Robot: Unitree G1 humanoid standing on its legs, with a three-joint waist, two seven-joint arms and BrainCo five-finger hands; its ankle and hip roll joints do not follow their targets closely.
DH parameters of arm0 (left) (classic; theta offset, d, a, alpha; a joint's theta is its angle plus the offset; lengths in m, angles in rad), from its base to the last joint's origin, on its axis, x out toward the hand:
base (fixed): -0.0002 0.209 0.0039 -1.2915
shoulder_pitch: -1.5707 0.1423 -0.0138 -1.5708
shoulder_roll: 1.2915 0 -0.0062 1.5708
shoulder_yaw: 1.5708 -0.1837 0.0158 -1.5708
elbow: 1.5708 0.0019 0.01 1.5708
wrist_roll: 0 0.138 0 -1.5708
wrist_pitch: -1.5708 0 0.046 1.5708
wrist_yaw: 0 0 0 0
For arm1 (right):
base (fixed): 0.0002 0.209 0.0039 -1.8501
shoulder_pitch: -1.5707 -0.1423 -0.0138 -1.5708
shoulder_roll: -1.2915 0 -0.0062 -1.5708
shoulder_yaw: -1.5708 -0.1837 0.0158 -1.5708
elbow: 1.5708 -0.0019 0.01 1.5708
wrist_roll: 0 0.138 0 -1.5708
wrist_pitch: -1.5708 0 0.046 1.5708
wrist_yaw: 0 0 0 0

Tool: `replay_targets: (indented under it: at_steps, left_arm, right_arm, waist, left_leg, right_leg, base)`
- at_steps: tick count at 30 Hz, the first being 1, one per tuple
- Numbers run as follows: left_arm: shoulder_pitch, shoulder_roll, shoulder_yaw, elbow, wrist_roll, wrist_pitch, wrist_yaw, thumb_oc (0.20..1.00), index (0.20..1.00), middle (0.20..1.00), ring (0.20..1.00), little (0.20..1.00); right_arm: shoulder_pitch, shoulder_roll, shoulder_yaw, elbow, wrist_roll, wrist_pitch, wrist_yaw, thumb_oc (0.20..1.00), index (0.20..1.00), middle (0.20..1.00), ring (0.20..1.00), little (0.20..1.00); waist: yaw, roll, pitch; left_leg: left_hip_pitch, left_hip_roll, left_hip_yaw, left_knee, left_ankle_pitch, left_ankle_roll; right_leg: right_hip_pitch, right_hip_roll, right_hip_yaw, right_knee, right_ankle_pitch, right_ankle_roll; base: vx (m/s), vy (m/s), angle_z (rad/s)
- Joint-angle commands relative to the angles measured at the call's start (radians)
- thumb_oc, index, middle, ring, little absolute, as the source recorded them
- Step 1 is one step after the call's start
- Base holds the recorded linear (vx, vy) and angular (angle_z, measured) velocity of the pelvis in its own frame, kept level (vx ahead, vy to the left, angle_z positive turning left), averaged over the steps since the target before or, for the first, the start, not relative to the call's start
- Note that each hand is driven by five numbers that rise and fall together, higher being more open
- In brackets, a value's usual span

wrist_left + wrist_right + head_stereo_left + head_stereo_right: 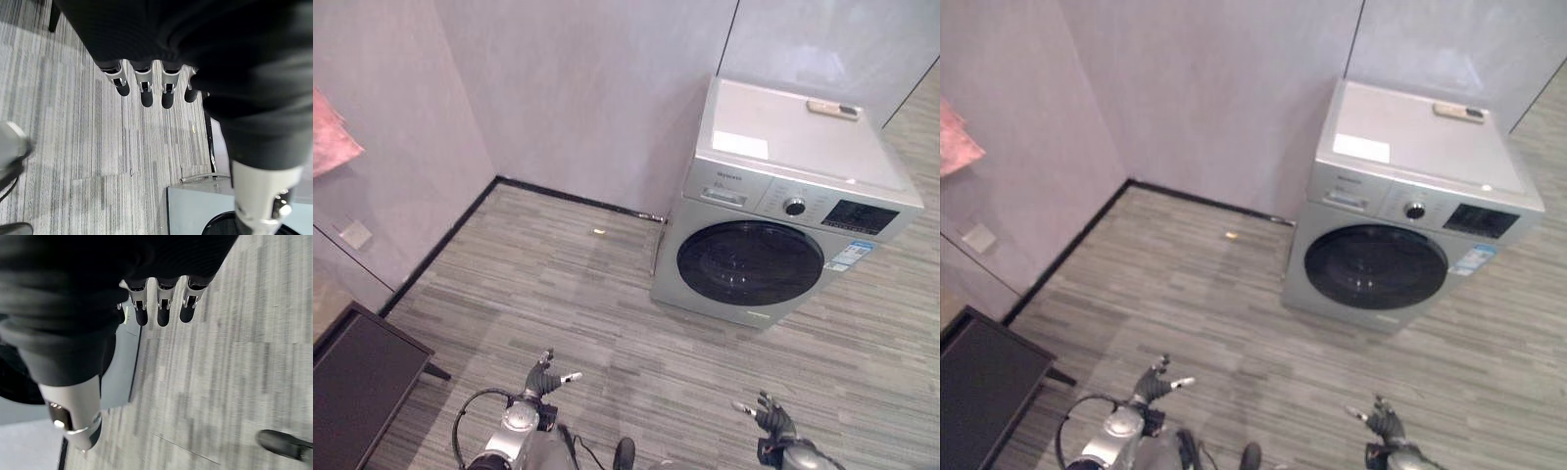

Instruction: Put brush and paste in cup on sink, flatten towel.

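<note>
Left eye view: at the far left edge, high against the grey wall, a corner of pink cloth [331, 137] hangs in sight, possibly the towel of the task, though too little of it shows to be sure. Below it sits a small pale wall plate [354, 233], and lower still, at the left edge, a dark cabinet top [357, 377] stands on the striped grey floor [558, 294].

The left hand [542, 378] hovers low over the floor near the bottom of the view, fingers spread and relaxed, holding nothing; its own wrist view shows the fingers [142, 90] hanging straight in a row above bare flooring. The right hand [770, 415] hangs at the bottom right, likewise loose and empty, with its fingers [164, 313] extended over the floor in the right wrist view.

Well apart from both hands, a silver front-loading washing machine [783, 211] stands against the back wall at the right, its dark round door [750, 261] facing forward. A small beige object [832, 109] lies on the far part of its flat top. A tiny pale scrap [598, 232] rests on the floor near the black skirting.
</note>
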Motion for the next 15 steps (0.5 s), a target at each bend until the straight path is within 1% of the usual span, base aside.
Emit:
replay_targets:
  at_steps: [1, 2, 3, 4, 5, 7, 8, 9, 10, 11, 13, 14, 15]
  left_arm:
    - [-0.015, 0.034, 0.027, -0.014, -0.003, -0.033, 0.03, 1.0, 1.0, 1.0, 1.0, 1.0]
    - [-0.014, 0.034, 0.028, -0.014, -0.002, -0.033, 0.03, 1.0, 1.0, 1.0, 1.0, 1.0]
    - [-0.01, 0.036, 0.03, -0.015, -0.001, -0.032, 0.029, 1.0, 1.0, 1.0, 1.0, 1.0]
    - [-0.005, 0.037, 0.035, -0.016, -0.003, -0.03, 0.026, 1.0, 1.0, 1.0, 1.0, 1.0]
    - [0.008, 0.044, 0.044, -0.018, -0.007, -0.031, 0.024, 1.0, 1.0, 1.0, 1.0, 1.0]
    - [0.014, 0.054, 0.044, -0.015, -0.004, -0.032, 0.022, 1.0, 1.0, 1.0, 1.0, 1.0]
    - [0.021, 0.062, 0.045, -0.015, 0.002, -0.033, 0.021, 1.0, 1.0, 1.0, 1.0, 1.0]
    - [0.021, 0.063, 0.045, -0.015, 0.002, -0.033, 0.021, 1.0, 1.0, 1.0, 1.0, 1.0]
    - [0.038, 0.082, 0.038, -0.041, 0.005, -0.035, 0.011, 1.0, 1.0, 1.0, 1.0, 1.0]
    - [0.042, 0.089, 0.036, -0.048, 0.007, -0.034, 0.006, 1.0, 1.0, 1.0, 1.0, 1.0]
    - [0.05, 0.104, 0.028, -0.07, 0.018, -0.032, -0.003, 1.0, 1.0, 1.0, 1.0, 1.0]
    - [0.05, 0.104, 0.028, -0.07, 0.018, -0.032, -0.003, 1.0, 1.0, 1.0, 1.0, 1.0]
    - [0.056, 0.124, 0.014, -0.096, 0.049, -0.027, -0.011, 1.0, 1.0, 1.0, 1.0, 1.0]
  right_arm:
    - [0.036, -0.053, -0.012, -0.073, -0.032, -0.028, 0.015, 1.0, 1.0, 1.0, 1.0, 1.0]
    - [0.037, -0.054, -0.011, -0.074, -0.033, -0.027, 0.015, 1.0, 1.0, 1.0, 1.0, 1.0]
    - [0.039, -0.054, -0.008, -0.085, -0.036, -0.025, 0.021, 1.0, 1.0, 1.0, 1.0, 1.0]
    - [0.041, -0.053, -0.005, -0.081, -0.04, -0.022, 0.026, 1.0, 1.0, 1.0, 1.0, 1.0]
    - [0.039, -0.047, 0.003, -0.076, -0.045, -0.018, 0.038, 1.0, 1.0, 1.0, 1.0, 1.0]
    - [0.037, -0.032, 0.01, -0.067, -0.043, -0.017, 0.045, 1.0, 1.0, 1.0, 1.0, 1.0]
    - [0.039, -0.02, 0.007, -0.062, -0.042, -0.017, 0.052, 1.0, 1.0, 1.0, 1.0, 1.0]
    - [0.039, -0.02, 0.007, -0.062, -0.042, -0.017, 0.052, 1.0, 1.0, 1.0, 1.0, 1.0]
    - [0.047, -0.007, 0.002, -0.048, -0.052, -0.01, 0.062, 1.0, 1.0, 1.0, 1.0, 1.0]
    - [0.048, -0.002, 0.004, -0.049, -0.06, -0.006, 0.066, 1.0, 1.0, 1.0, 1.0, 1.0]
    - [0.047, 0.004, 0.007, -0.045, -0.069, -0.006, 0.073, 1.0, 1.0, 1.0, 1.0, 1.0]
    - [0.047, 0.004, 0.007, -0.045, -0.069, -0.006, 0.073, 1.0, 1.0, 1.0, 1.0, 1.0]
    - [0.046, 0.01, 0.008, -0.051, -0.068, -0.004, 0.077, 1.0, 1.0, 1.0, 1.0, 1.0]
  waist:
    - [0.04, 0.015, -0.001]
    - [0.039, 0.013, 0.0]
    - [0.031, 0.015, -0.002]
    - [0.035, 0.017, -0.007]
    - [0.046, 0.018, -0.013]
    - [0.055, 0.013, -0.023]
    - [0.059, 0.0, -0.027]
    - [0.059, -0.001, -0.028]
    - [0.062, -0.031, -0.031]
    - [0.065, -0.039, -0.035]
    - [0.073, -0.054, -0.041]
    - [0.073, -0.055, -0.042]
    - [0.075, -0.063, -0.048]
  left_leg:
    - [0.093, 0.051, 0.009, -0.302, 0.247, -0.033]
    - [0.096, 0.05, 0.01, -0.302, 0.247, -0.035]
    - [0.099, 0.076, 0.055, -0.303, 0.258, -0.041]
    - [0.109, 0.092, 0.085, -0.302, 0.274, -0.046]
    - [0.125, 0.085, 0.091, -0.29, 0.27, -0.029]
    - [0.12, 0.068, 0.078, -0.26, 0.259, -0.016]
    - [0.102, 0.051, 0.081, -0.212, 0.226, -0.001]
    - [0.1, 0.051, 0.081, -0.209, 0.223, -0.001]
    - [0.095, 0.007, 0.067, -0.148, 0.154, 0.017]
    - [0.096, -0.011, 0.064, -0.14, 0.137, 0.03]
    - [0.099, -0.051, 0.062, -0.13, 0.093, 0.059]
    - [0.099, -0.052, 0.062, -0.13, 0.093, 0.059]
    - [0.123, -0.107, 0.056, -0.14, 0.052, 0.094]
  right_leg:
    - [0.065, -0.108, 0.043, 0.055, -0.041, 0.145]
    - [0.067, -0.11, 0.044, 0.054, -0.043, 0.146]
    - [0.079, -0.114, 0.035, 0.057, -0.046, 0.152]
    - [0.093, -0.113, 0.036, 0.057, -0.051, 0.156]
    - [0.11, -0.113, 0.044, 0.059, -0.06, 0.162]
    - [0.119, -0.135, 0.056, 0.074, -0.072, 0.169]
    - [0.131, -0.163, 0.062, 0.086, -0.063, 0.174]
    - [0.13, -0.164, 0.062, 0.086, -0.064, 0.175]
    - [0.149, -0.223, 0.063, 0.109, -0.041, 0.202]
    - [0.14, -0.239, 0.068, 0.129, -0.02, 0.206]
    - [0.115, -0.273, 0.068, 0.18, 0.04, 0.226]
    - [0.115, -0.273, 0.068, 0.18, 0.04, 0.226]
    - [0.089, -0.314, 0.074, 0.27, 0.137, 0.246]
  base:
    - [0.43, 0.203, -0.21]
    - [0.39, 0.209, -0.29]
    - [0.22, 0.14, -0.08]
    - [0.32, 0.247, 0.11]
    - [0.35, 0.271, 0.14]
    - [0.33, 0.303, -0.06]
    - [0.21, 0.221, -0.23]
    - [0.36, 0.367, -0.33]
    - [0.33, 0.345, -0.25]
    - [0.4, 0.495, -0.14]
    - [0.18, 0.329, 0.04]
    - [0.22, 0.449, 0.17]
    - [0.22, 0.462, 0.28]
